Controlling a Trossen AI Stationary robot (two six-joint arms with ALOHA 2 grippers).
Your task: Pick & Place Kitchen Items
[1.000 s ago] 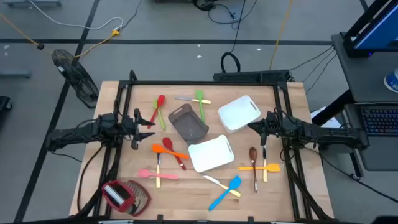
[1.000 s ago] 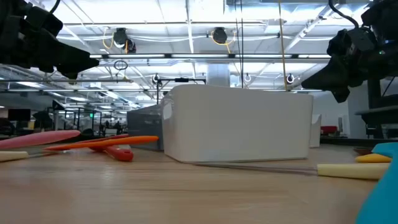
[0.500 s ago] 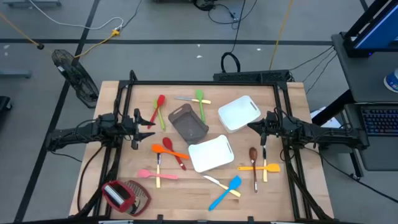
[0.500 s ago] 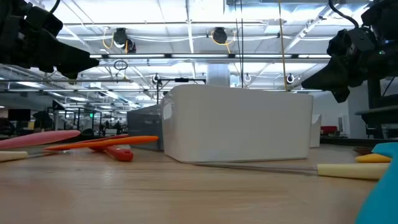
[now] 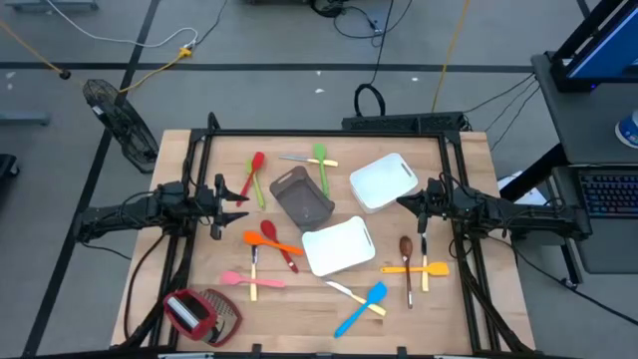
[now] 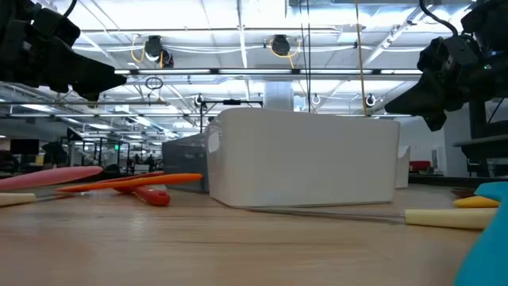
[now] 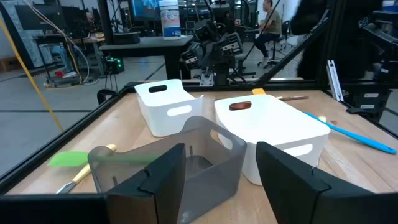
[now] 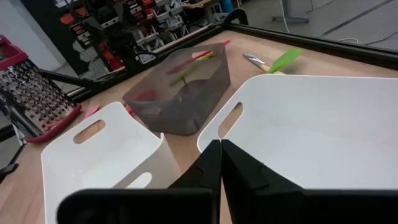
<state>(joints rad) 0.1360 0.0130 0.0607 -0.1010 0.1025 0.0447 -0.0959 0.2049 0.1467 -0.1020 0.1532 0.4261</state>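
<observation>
The kitchen items lie flat and scattered on the wooden table. A red spoon [image 5: 256,165], a green spatula [image 5: 321,166] and metal cutlery [image 5: 293,158] are at the far side. An orange spatula [image 5: 271,243] and a pink spatula [image 5: 239,279] lie at the near left. A brown wooden spoon [image 5: 407,261], a yellow spatula [image 5: 416,267] and a blue spatula [image 5: 362,308] lie at the near right. My left gripper [image 5: 235,194] hovers open at the table's left edge, with nothing between its fingers [image 7: 163,180]. My right gripper [image 5: 404,202] hovers shut at the right edge, pointing at the trays.
A grey-brown tray [image 5: 302,196] and two white trays [image 5: 383,180] [image 5: 338,246] stand mid-table between the grippers. A red-trimmed metal grater stands at the near left corner. A black frame [image 5: 329,134] borders the table.
</observation>
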